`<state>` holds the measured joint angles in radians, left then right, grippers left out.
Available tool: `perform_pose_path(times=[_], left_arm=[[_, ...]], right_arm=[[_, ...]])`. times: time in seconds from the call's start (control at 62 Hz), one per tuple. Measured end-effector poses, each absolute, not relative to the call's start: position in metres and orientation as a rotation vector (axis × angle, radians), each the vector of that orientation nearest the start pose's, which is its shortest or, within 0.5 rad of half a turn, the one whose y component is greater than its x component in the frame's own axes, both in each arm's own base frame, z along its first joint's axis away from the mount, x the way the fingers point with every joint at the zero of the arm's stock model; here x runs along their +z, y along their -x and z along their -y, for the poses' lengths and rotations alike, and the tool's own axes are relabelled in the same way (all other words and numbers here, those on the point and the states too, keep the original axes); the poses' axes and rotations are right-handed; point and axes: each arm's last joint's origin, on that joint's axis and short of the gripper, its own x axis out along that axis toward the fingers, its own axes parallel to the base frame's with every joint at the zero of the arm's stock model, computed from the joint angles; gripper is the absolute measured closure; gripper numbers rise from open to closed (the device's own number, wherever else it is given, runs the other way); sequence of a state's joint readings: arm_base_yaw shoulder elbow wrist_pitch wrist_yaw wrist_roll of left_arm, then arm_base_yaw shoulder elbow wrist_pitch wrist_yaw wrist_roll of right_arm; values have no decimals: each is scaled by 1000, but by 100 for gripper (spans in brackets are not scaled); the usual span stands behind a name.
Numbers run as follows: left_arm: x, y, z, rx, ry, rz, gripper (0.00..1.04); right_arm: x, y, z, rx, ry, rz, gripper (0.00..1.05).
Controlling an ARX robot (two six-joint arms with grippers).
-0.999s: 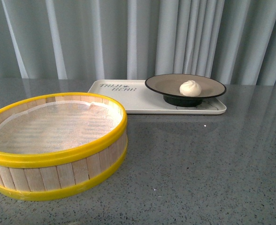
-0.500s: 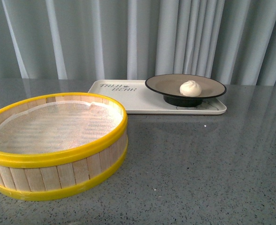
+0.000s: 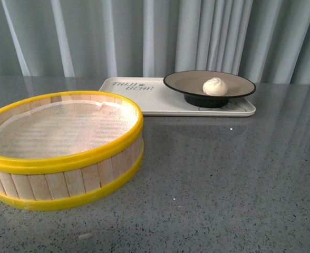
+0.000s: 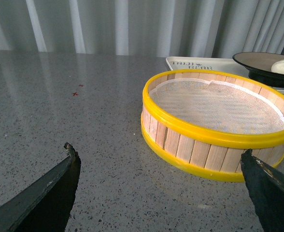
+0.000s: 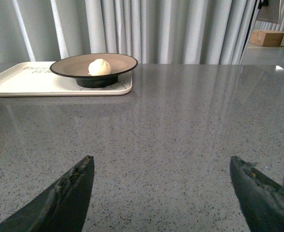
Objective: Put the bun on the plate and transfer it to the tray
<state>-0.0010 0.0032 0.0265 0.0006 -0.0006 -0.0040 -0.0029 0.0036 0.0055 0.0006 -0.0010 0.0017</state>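
Left claw [image 4: 159, 193] and right claw [image 5: 161, 193] spread wide, empty, low over bench [image 3: 223, 174]. Bun [image 3: 215, 86] on plate [image 3: 186, 84], plate on tray [image 3: 144, 100]. Task apparently finished.

Black, chipped-edged pincer fingers [image 4: 50, 193]

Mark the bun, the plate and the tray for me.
bun [image 3: 215, 86], front view, on its pleated top.
plate [image 3: 179, 83], front view, on its black rim at the left.
tray [image 3: 124, 97], front view, on its bare left part.
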Motion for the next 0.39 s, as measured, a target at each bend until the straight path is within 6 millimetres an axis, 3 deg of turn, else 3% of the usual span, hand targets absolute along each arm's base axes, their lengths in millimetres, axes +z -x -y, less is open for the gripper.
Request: perform_pose_path(times=[0.081, 0.387], left_arm=[[172, -96, 0, 0, 4, 23, 7], [172, -96, 0, -1, 4, 23, 7]], right_arm=[[165, -98, 0, -2, -2, 2, 7], [165, -98, 0, -2, -2, 2, 9]])
